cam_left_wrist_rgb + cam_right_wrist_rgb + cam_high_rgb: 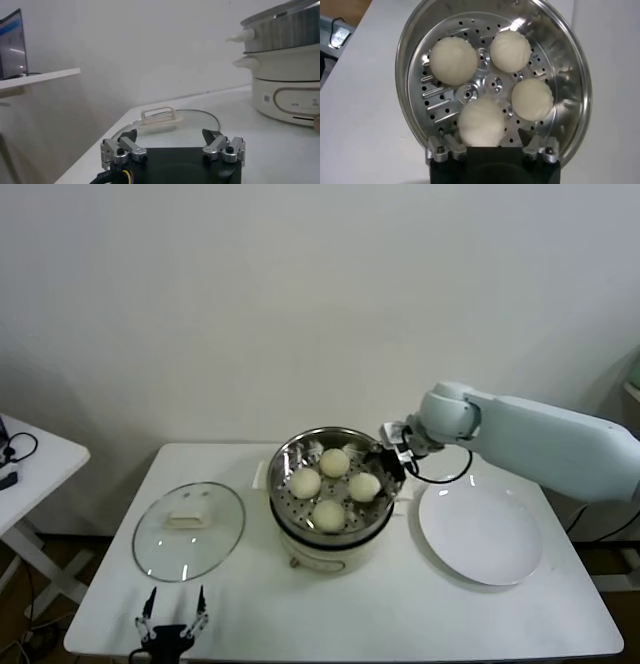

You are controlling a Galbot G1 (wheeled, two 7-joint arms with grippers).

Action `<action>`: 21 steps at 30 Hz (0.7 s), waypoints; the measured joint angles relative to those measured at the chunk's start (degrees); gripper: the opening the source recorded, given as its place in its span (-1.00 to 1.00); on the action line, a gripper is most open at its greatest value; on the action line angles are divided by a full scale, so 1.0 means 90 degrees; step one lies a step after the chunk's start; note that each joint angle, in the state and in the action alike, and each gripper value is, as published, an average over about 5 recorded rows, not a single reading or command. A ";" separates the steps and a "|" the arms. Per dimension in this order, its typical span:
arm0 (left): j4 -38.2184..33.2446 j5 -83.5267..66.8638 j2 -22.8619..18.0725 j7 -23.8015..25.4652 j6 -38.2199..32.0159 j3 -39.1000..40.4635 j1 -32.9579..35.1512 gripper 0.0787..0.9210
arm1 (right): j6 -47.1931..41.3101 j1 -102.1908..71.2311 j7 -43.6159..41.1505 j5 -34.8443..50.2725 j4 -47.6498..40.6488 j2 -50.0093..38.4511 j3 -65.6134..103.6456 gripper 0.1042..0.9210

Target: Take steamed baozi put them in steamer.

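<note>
A white side table point(35, 454) stood past the counter's point(500, 609) left edge, before a plain white wall point(300, 284). Near the counter's front left corner the left hand point(173, 616) rested idle, fingers spread open and empty. Just behind it lay a glass lid point(189, 531). At the counter's middle sat the steamer point(300, 452), holding all four buns point(329, 515). The right hand point(392, 456) hovered at its right rim, open, gripping nothing. A white plate point(482, 534) lay toward the right edge.

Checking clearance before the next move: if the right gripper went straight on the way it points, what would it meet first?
Probably the nearest steamed baozi, lying between the open right gripper fingers in the steamer.
</note>
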 measured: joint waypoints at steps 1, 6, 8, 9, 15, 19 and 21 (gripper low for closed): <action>-0.0002 -0.0005 0.0000 0.0000 0.0000 -0.0004 0.0000 0.77 | -0.0002 0.0010 0.0000 0.0022 0.0006 -0.0014 0.0009 0.72; -0.0026 -0.0021 0.0000 0.0003 0.0006 -0.0013 -0.0004 0.77 | -0.0013 0.0190 0.0002 0.0248 0.0021 -0.0130 -0.0003 0.76; -0.0045 -0.0024 0.0000 0.0007 0.0017 -0.0012 -0.0011 0.77 | -0.0027 0.0318 0.0017 0.0382 0.0036 -0.0197 -0.0020 0.76; -0.0056 -0.0027 0.0000 0.0010 0.0024 -0.0013 -0.0015 0.77 | -0.0040 0.0391 0.0034 0.0454 0.0048 -0.0236 -0.0025 0.76; -0.0121 -0.0061 0.0000 0.0030 0.0081 -0.0028 -0.0058 0.77 | -0.0258 0.0670 0.0438 0.0931 0.0167 -0.0563 0.0120 0.76; -0.0144 -0.0086 0.0000 0.0037 0.0114 -0.0045 -0.0095 0.77 | -0.0424 0.0431 0.1240 0.1282 0.0265 -0.0853 0.0585 0.76; -0.0150 -0.0093 0.0000 0.0039 0.0123 -0.0051 -0.0112 0.77 | -0.0470 0.0124 0.1756 0.1462 0.0318 -0.1004 0.0978 0.76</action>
